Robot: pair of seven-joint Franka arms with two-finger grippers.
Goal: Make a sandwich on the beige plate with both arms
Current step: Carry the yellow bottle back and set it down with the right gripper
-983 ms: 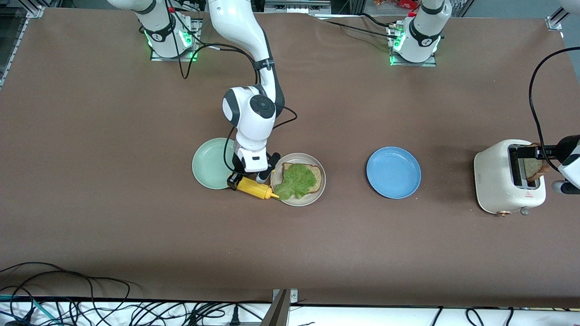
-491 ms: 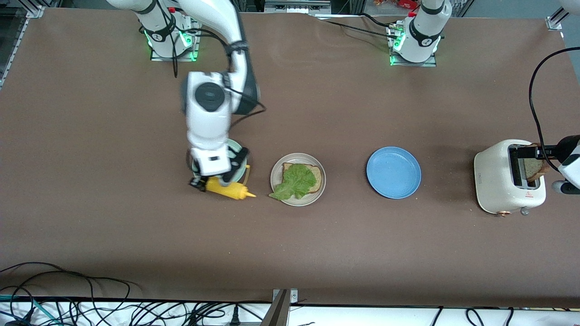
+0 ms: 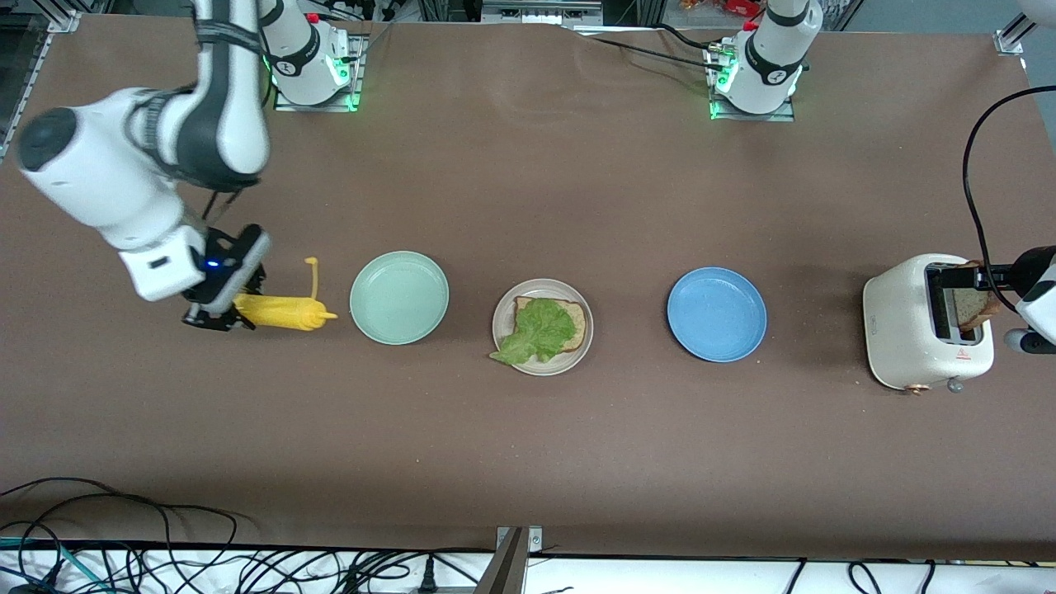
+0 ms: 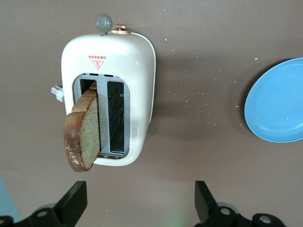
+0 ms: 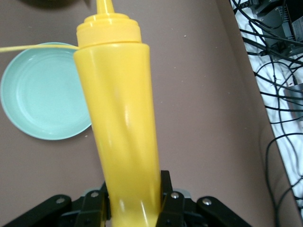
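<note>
The beige plate (image 3: 542, 327) sits mid-table with one brown bread slice (image 3: 575, 317) on it and a green lettuce leaf (image 3: 538, 332) on the slice. My right gripper (image 3: 221, 309) (image 5: 135, 201) is shut on a yellow squeeze bottle (image 3: 280, 313) (image 5: 120, 123). It holds the bottle sideways over the table, toward the right arm's end from the mint plate. A second bread slice (image 4: 85, 132) (image 3: 975, 305) leans out of the white toaster (image 4: 111, 90) (image 3: 916, 322). My left gripper (image 4: 138, 202) hangs open above the toaster, holding nothing.
A pale mint-green plate (image 3: 399, 297) (image 5: 45, 92) and a blue plate (image 3: 716, 313) (image 4: 279, 101) flank the beige plate, both bare. A black cable (image 3: 973, 165) loops above the toaster. Cables lie along the table's near edge.
My right arm has swung the yellow bottle away from the beige plate, across the mint plate, toward the right arm's end of the table. The left arm has not moved.
</note>
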